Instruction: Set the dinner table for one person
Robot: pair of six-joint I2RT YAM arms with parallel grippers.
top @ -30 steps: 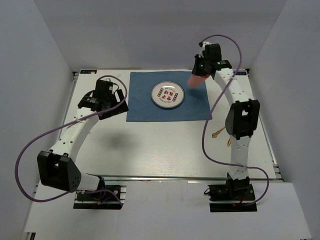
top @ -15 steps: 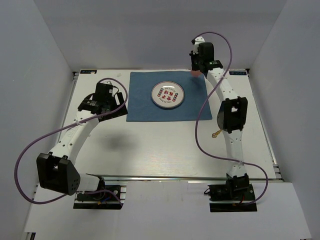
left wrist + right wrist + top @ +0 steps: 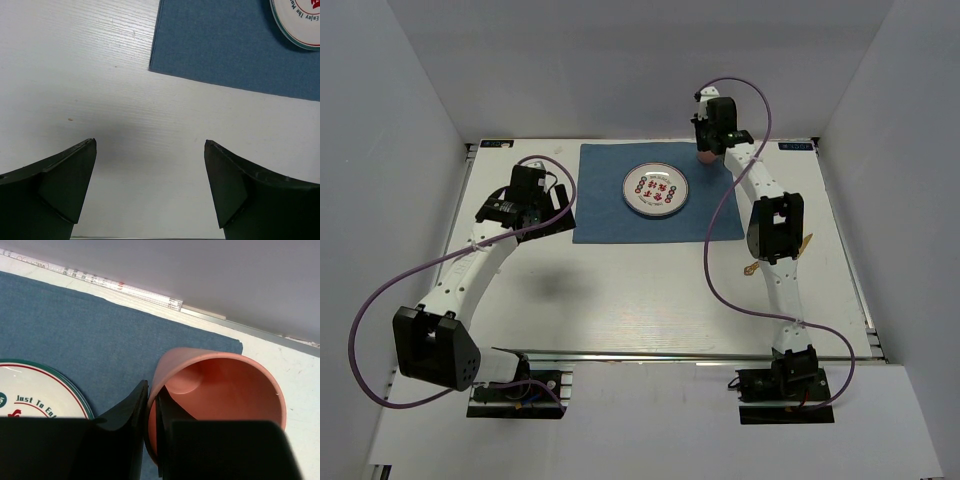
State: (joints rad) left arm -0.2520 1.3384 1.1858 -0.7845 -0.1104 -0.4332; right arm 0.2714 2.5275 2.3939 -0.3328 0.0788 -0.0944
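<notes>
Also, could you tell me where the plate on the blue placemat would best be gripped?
Probably at its rim on the left side, coming in low from the left. The plate lies flat on the placemat and looks shallow, so only the rim offers a pinch. The open left gripper faces that side; the right gripper holds the cup.

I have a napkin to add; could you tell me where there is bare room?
Bare: the table between placemat and arm bases, and the placemat left of the plate. Crowded: its far right corner, where the right gripper holds the cup.
</notes>
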